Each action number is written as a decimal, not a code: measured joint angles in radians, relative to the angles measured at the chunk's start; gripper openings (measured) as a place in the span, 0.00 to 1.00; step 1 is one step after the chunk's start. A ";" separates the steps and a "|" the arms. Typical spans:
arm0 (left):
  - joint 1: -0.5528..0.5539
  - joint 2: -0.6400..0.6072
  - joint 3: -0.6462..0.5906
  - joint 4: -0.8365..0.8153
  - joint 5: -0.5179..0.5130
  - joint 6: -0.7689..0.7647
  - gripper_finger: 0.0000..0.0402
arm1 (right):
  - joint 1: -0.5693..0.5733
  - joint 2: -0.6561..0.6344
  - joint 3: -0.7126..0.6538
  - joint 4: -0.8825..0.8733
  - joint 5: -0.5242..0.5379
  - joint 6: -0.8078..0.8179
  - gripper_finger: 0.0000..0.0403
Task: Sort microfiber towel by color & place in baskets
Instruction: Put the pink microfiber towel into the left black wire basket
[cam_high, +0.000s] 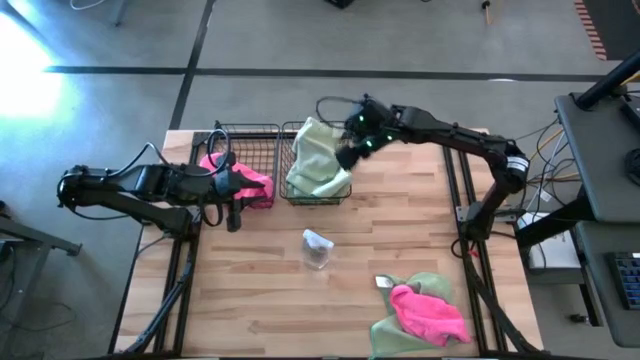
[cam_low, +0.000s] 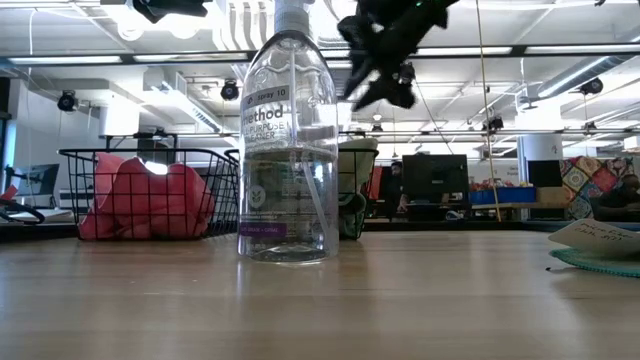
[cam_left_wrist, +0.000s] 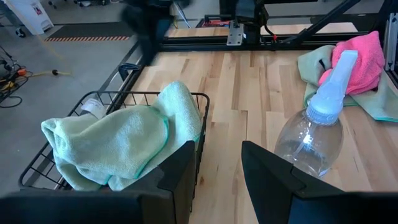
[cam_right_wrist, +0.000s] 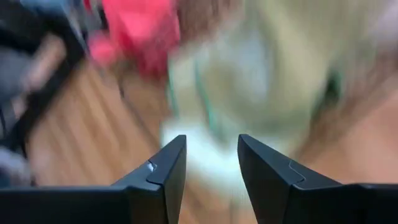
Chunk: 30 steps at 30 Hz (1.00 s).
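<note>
Two black wire baskets stand side by side at the table's far edge. The left basket (cam_high: 246, 131) holds a hot pink towel (cam_high: 247, 182), (cam_low: 145, 200). The right basket (cam_high: 318, 203) holds a sage green towel (cam_high: 318, 160), (cam_left_wrist: 118, 140) that drapes over its rim. Another pink towel (cam_high: 430, 312) lies on a green towel (cam_high: 425, 283) near the table's near right corner. My left gripper (cam_high: 232, 212), (cam_left_wrist: 221, 174) is open, just at the near side of the left basket. My right gripper (cam_high: 350, 155), (cam_right_wrist: 211, 168) is open, raised above the green towel, high in the low view (cam_low: 385, 60).
A clear spray bottle (cam_high: 317, 248), (cam_low: 288, 150), (cam_left_wrist: 311, 134) stands at the table's middle, between the baskets and the towel pile. Black tube frames (cam_high: 465, 215) run along the table's left and right sides. Bare wood lies near the table's near left corner.
</note>
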 joint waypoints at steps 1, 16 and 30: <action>0.000 0.000 0.000 0.000 0.000 0.000 0.29 | 0.008 -0.009 0.000 -0.079 -0.012 0.001 0.34; 0.000 0.000 0.000 0.004 0.000 0.034 0.29 | 0.381 -0.030 0.000 -0.670 0.105 0.208 0.28; -0.003 0.003 0.000 0.003 0.086 -0.054 0.29 | 0.709 -0.026 -0.040 -0.661 0.105 0.562 0.28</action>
